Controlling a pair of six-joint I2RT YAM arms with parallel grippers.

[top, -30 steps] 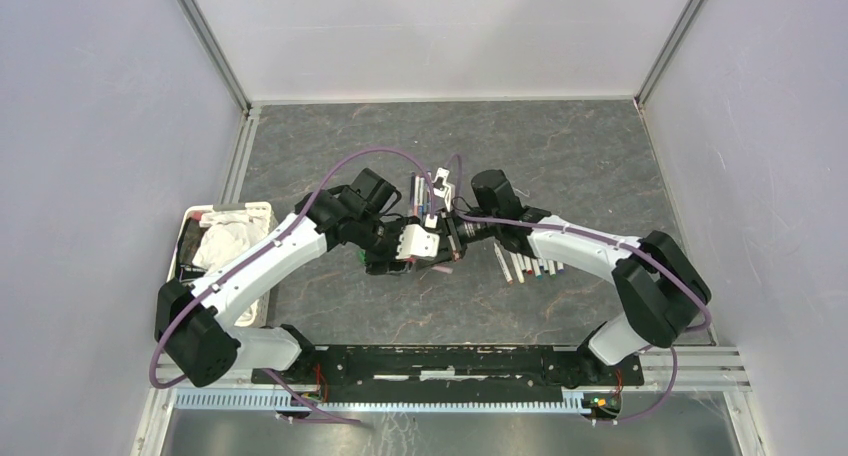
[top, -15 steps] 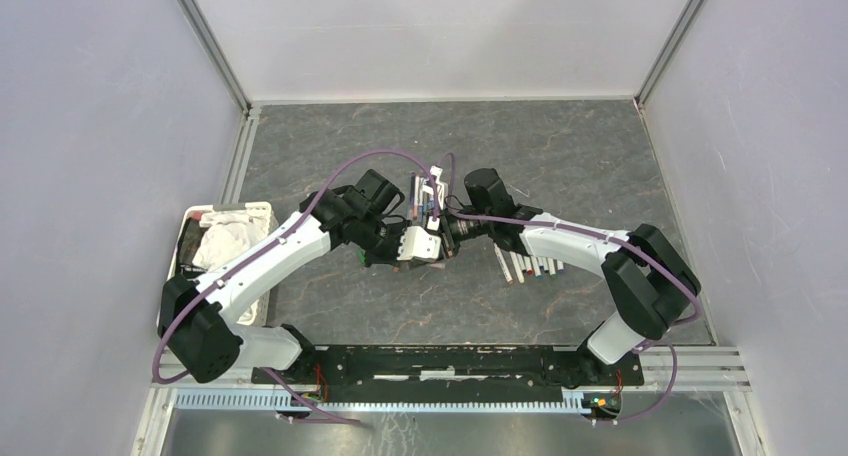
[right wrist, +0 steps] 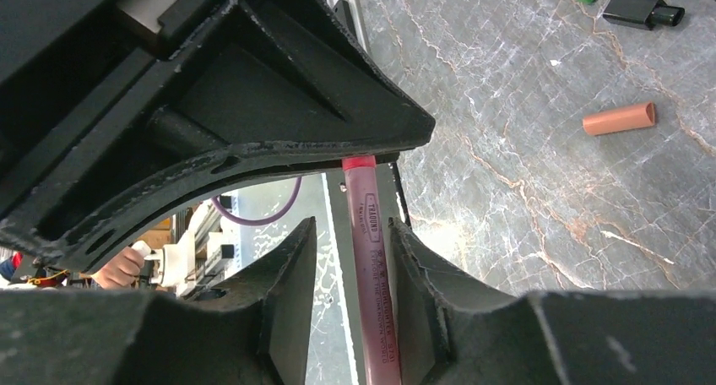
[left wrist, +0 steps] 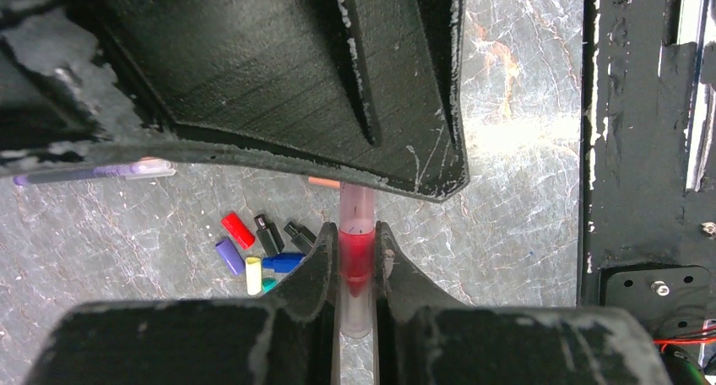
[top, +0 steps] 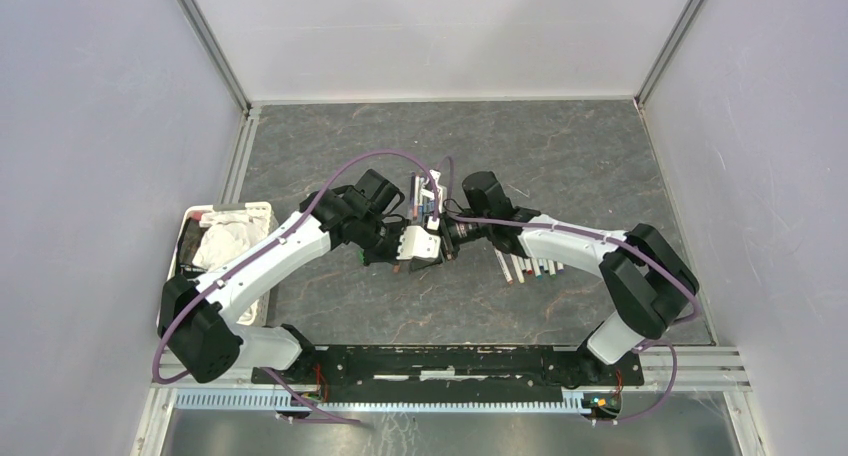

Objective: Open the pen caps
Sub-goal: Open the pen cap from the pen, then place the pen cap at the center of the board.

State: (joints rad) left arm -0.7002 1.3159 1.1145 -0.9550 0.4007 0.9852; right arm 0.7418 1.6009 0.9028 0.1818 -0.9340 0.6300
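From above, the left gripper (top: 425,254) and right gripper (top: 447,238) meet over the red pen (left wrist: 355,258), spare pens (top: 528,267) to its right; in the left wrist view the jaws are clenched on it, with loose pen caps (left wrist: 257,252) to its left; in the right wrist view it lies between the fingers (right wrist: 287,284), grip unclear.

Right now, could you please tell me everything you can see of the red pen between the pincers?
The red pen is a slim, translucent pinkish barrel, plastic by its look, with dark print and a red end. It is held off the table. The left pincer is clamped on its red section, and the right pincer straddles the barrel with a gap.
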